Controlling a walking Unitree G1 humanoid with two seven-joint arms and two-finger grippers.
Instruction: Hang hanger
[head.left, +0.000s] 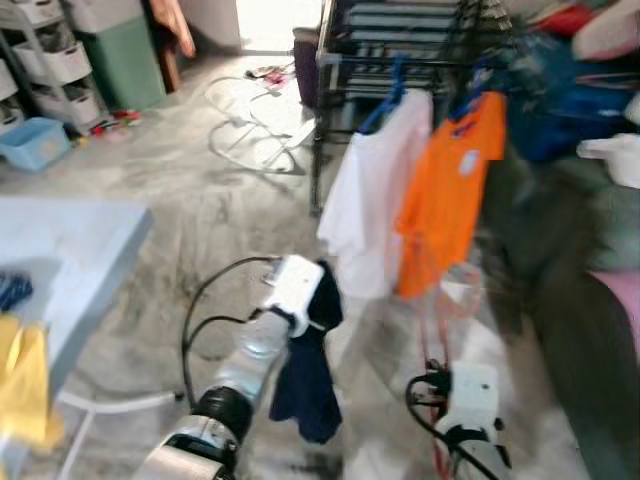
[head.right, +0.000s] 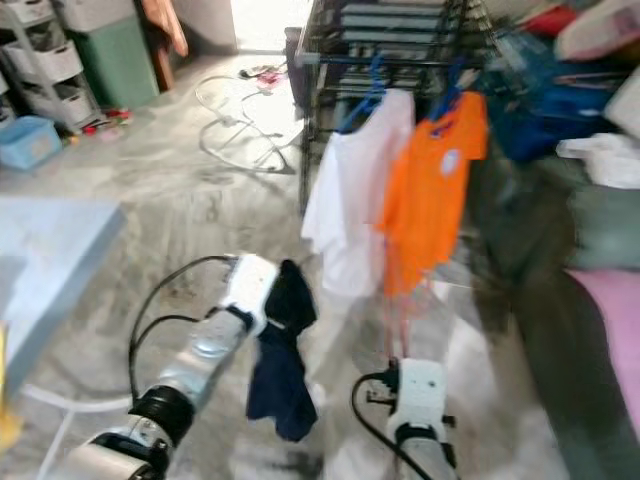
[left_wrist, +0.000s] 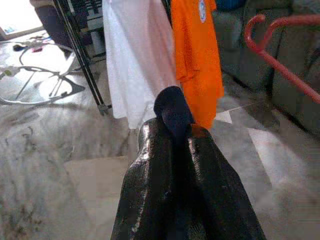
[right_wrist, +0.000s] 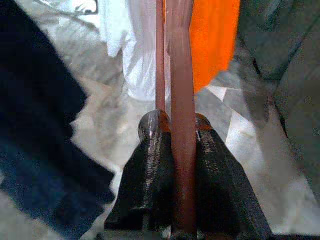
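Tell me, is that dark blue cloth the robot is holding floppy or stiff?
Probably floppy: the dark navy cloth garment hangs straight down in loose folds from the left gripper, which is shut on one bunched bit. It likely weighs little, since a small pinch holds it. It would probably swing and drape, unlike the thin red hanger in the right gripper.

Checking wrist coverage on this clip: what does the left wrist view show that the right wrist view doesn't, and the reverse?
Left wrist view: the left gripper pinching a navy garment, the drying rack's black legs and the red hanger's hook. Right wrist view: the right gripper shut on the red hanger, with the navy garment hanging beside it. Both: the white shirt and orange shirt hanging ahead over the marble floor.
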